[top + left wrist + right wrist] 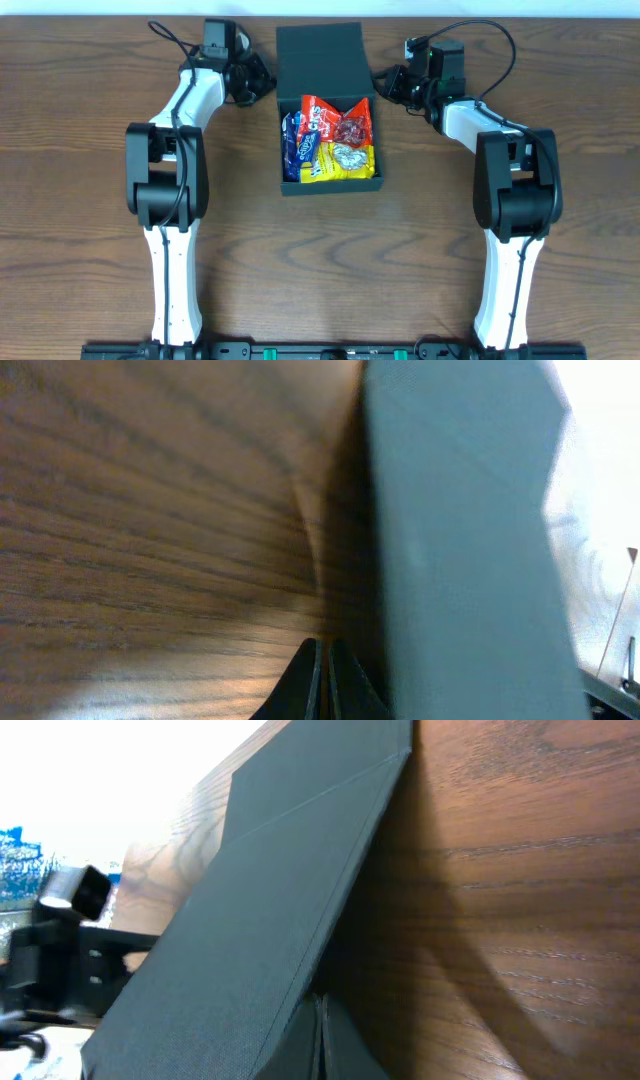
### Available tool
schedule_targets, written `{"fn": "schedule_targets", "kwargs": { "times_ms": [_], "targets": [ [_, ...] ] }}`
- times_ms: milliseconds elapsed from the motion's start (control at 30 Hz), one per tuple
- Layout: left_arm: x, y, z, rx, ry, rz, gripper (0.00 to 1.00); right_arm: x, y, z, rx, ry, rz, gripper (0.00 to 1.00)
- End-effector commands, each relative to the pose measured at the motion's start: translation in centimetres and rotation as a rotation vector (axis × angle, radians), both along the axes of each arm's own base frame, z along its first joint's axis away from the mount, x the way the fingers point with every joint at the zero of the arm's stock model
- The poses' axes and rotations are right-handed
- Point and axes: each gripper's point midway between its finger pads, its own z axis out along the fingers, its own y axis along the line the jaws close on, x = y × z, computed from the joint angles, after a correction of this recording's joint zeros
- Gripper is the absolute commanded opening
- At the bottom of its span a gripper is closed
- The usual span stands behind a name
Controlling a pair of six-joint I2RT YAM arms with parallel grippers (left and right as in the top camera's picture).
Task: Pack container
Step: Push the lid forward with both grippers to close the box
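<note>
The dark teal-black container [283, 186] sits at the table's middle with its flap lid [320, 60] raised at the back. Inside lie several snack packets: red [325, 118], yellow [345, 163] and blue [293, 147]. My left gripper [262, 86] is shut and empty beside the lid's left edge; in the left wrist view its fingertips [324, 656] are pressed together next to the lid [460, 550]. My right gripper [385, 82] is shut and empty at the lid's right edge; in the right wrist view its fingertips [320, 1010] sit just under the tilted lid [250, 920].
The wooden table [90, 250] surrounds the box. Both arm bases stand at the front edge. Cables loop behind each wrist at the far edge.
</note>
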Motion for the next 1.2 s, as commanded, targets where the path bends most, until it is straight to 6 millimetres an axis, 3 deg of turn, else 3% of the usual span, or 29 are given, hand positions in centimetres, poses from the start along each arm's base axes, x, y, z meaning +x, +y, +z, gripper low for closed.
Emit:
{"fn": "schedule_targets", "kwargs": {
  "times_ms": [0,367,700,1000,1167],
  "targets": [
    [0.3,-0.8,0.0,-0.034,0.005,-0.004,0.06,-0.4,2.3,0.9,0.015,-0.030,0.067,0.02],
    [0.8,-4.4,2.4,-0.122,-0.125,-0.150,0.06,-1.2,3.6,1.7,0.036,-0.073,0.152,0.02],
    [0.6,-4.3,4.5,-0.182,-0.195,-0.240,0.05,-2.2,3.2,5.4,0.161,-0.216,0.321,0.01],
    [0.7,-3.8,9.5,-0.149,-0.349,-0.316,0.06,-4.3,3.1,7.1,0.225,-0.309,0.485,0.02],
    [0.7,-3.7,12.5,-0.128,-0.426,-0.339,0.06,-4.3,2.7,7.2,0.230,-0.315,0.490,0.02]
  ]
}}
